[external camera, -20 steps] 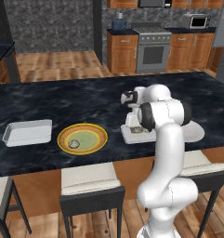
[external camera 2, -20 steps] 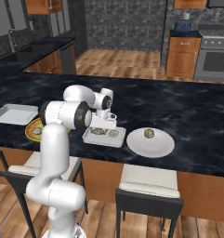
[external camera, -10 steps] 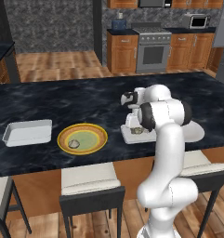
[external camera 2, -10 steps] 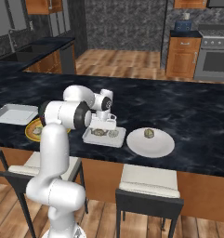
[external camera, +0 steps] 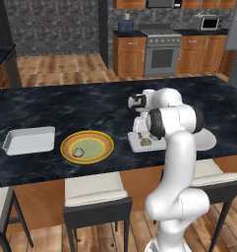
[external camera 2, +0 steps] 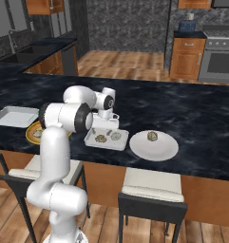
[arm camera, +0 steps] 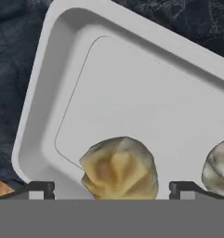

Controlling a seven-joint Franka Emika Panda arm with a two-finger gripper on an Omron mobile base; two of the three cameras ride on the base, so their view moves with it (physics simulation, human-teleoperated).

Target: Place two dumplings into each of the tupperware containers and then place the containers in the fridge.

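In the left base view, the dark marbled surface (external camera: 66,106) runs across the middle. An empty white tupperware container (external camera: 30,140) lies at 9 o'clock. Just beside it toward 3 o'clock is a yellow-rimmed green plate (external camera: 87,146) carrying one dumpling (external camera: 78,152). The second container (external camera: 144,142) sits near the centre, partly hidden by the white arm, with a dumpling (external camera: 145,142) showing inside. The gripper hangs over this tray, behind the arm's wrist. A white plate (external camera: 207,140) peeks out at 3 o'clock of the arm.

In the right base view, the empty tray (external camera 2: 15,116) lies at 9 o'clock, with the green plate (external camera 2: 34,133) just beside it behind the arm. The filled tray (external camera 2: 107,139) holds two dumplings (external camera 2: 101,138) side by side. Touching or nearly touching its 3 o'clock end is the white plate (external camera 2: 154,145), with one dumpling (external camera 2: 152,136) on it.

In the hand view, the gripper (arm camera: 112,188) hovers close above the tray (arm camera: 146,97). Its two tips stand wide apart at the bottom edge, holding nothing. One dumpling (arm camera: 119,168) rests on the tray floor between the tips, at 6 o'clock. Another dumpling (arm camera: 218,169) lies at the 4 o'clock edge.
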